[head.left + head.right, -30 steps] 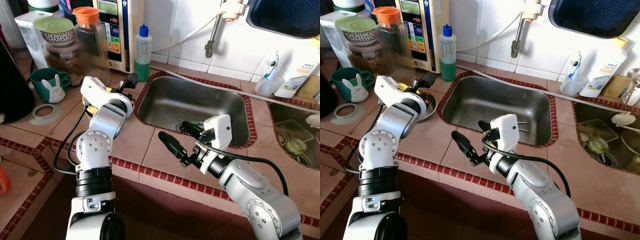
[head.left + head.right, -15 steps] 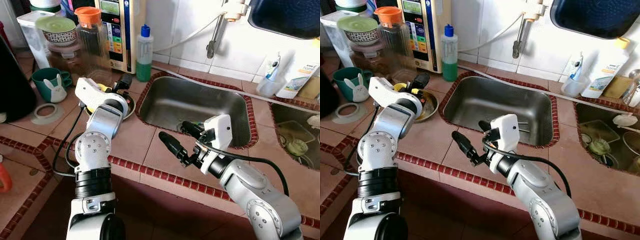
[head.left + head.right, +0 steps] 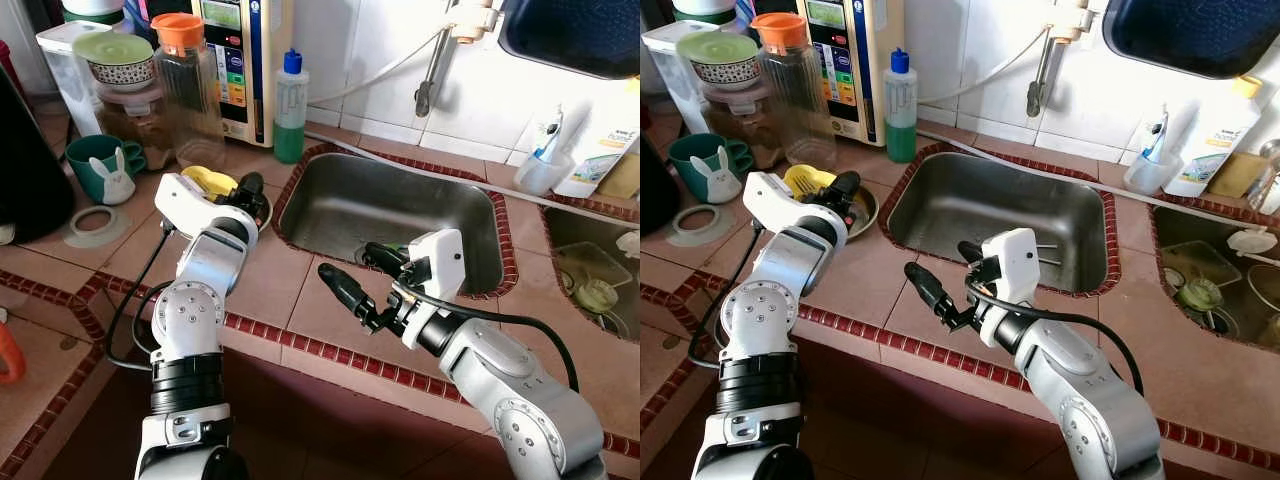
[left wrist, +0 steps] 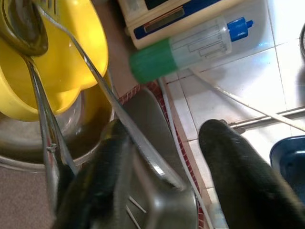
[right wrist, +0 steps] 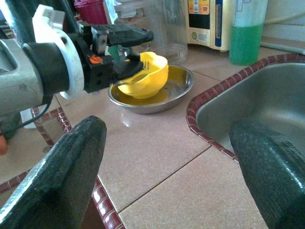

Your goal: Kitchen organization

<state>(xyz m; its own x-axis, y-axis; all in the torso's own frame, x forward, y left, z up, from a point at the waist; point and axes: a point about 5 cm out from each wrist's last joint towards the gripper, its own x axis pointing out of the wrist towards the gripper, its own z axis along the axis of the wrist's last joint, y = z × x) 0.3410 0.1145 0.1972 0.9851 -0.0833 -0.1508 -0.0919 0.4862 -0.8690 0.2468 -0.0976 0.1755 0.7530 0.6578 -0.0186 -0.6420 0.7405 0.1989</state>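
A yellow bowl (image 3: pixel 212 180) lies in a shallow steel dish (image 3: pixel 862 212) on the tiled counter, left of the sink (image 3: pixel 400 210). Metal cutlery (image 4: pixel 119 119) rests across the yellow bowl (image 4: pixel 62 62). My left gripper (image 3: pixel 250 187) hangs low over the dish's sink-side rim. It is open, and one cutlery handle runs between its fingers (image 4: pixel 238 176). My right gripper (image 3: pixel 348 262) stands open over the counter in front of the sink, with nothing in it. It faces the dish (image 5: pixel 176 90) and the left wrist.
Behind the dish stand a green soap bottle (image 3: pixel 289 110), an orange-lidded pitcher (image 3: pixel 185 85) and a green mug with a rabbit (image 3: pixel 100 165). A second basin (image 3: pixel 590 280) with dishes is at the far right. The counter's front edge runs under both arms.
My left gripper has come down and back a little toward the steel dish, so the yellow bowl now shows beside the wrist. The right arm has stayed still.
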